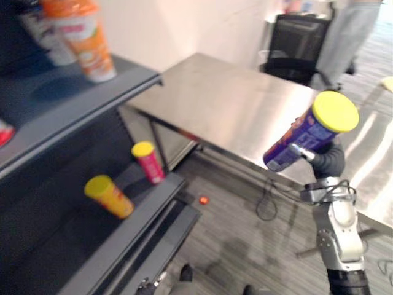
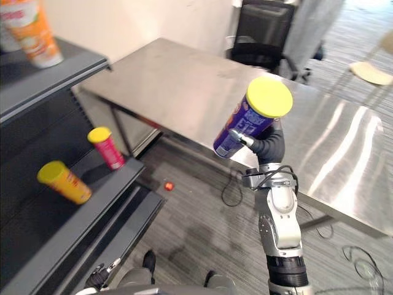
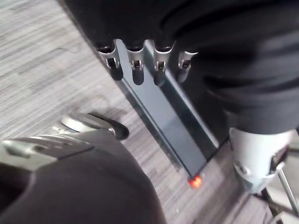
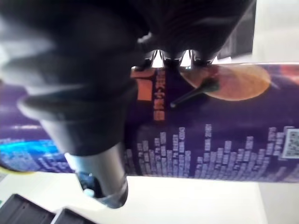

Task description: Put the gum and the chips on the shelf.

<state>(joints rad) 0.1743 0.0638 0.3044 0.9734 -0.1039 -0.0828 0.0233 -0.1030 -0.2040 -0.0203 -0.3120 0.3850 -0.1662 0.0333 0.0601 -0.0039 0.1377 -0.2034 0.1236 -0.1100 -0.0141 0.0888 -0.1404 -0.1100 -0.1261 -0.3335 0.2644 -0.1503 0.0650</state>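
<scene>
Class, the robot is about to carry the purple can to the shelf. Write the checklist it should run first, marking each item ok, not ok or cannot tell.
1. Right hand curled round the purple can: ok.
2. Yellow lid on: ok.
3. Free space on the lower shelf beside the yellow can and red can: ok.
4. Left hand open, hanging low, out of the way: ok.
5. Small red object on the floor, whether it is the gum: cannot tell.
</scene>
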